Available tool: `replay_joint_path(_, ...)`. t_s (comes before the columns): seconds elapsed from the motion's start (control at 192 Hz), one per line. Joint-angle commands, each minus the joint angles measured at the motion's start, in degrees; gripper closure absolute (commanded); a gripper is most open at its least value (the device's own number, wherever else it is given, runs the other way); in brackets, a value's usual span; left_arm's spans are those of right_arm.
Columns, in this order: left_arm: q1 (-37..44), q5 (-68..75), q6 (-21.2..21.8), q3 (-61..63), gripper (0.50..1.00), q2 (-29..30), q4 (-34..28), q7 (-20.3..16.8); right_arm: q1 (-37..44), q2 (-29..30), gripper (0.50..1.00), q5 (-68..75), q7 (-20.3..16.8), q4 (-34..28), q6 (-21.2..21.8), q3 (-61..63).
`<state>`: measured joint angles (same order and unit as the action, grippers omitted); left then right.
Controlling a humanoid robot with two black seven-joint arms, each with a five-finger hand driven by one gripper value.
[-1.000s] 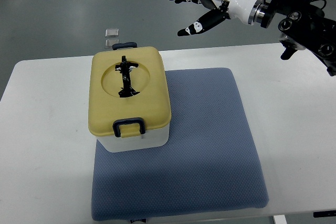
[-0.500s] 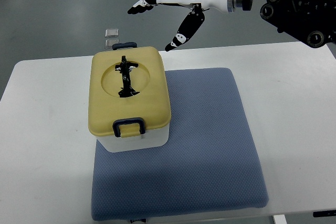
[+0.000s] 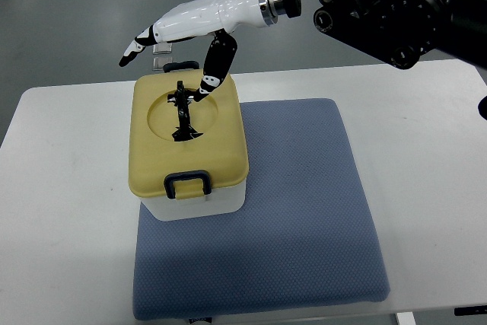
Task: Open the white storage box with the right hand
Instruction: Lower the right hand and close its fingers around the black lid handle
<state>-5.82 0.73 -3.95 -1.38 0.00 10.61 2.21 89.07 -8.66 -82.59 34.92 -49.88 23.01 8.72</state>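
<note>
The white storage box (image 3: 199,202) stands on the left part of a blue-grey mat (image 3: 289,211). Its yellow lid (image 3: 221,142) is shut, with a black handle (image 3: 183,112) lying in a round recess and dark latches at the front (image 3: 187,183) and back (image 3: 180,66). My right hand (image 3: 167,55) reaches in from the upper right and hovers over the box's far edge, fingers spread and holding nothing. Its thumb (image 3: 214,70) points down near the handle's far end. The left arm is out of view.
The mat lies on a white table (image 3: 68,211). Two small grey squares (image 3: 161,55) lie on the floor beyond the table's far edge, partly hidden by the hand. The arm's black body (image 3: 388,5) fills the upper right.
The right hand has swept left and down from the upper right, now over the far edge of the box lid. The box has not moved.
</note>
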Motion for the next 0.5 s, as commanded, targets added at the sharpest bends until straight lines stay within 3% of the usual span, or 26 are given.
replay_joint_path(0.0,0.0,0.1,0.0,0.1,0.5,0.0,-0.1,0.0,0.1,1.5,0.585,-2.7,0.1,0.0,-0.2,-0.4)
replay_joint_path(0.495,0.0,0.0,0.0,0.1,0.5,0.0,-0.1,0.0,0.0,2.9,0.585,-4.7,0.1,1.5,-3.6,-7.0)
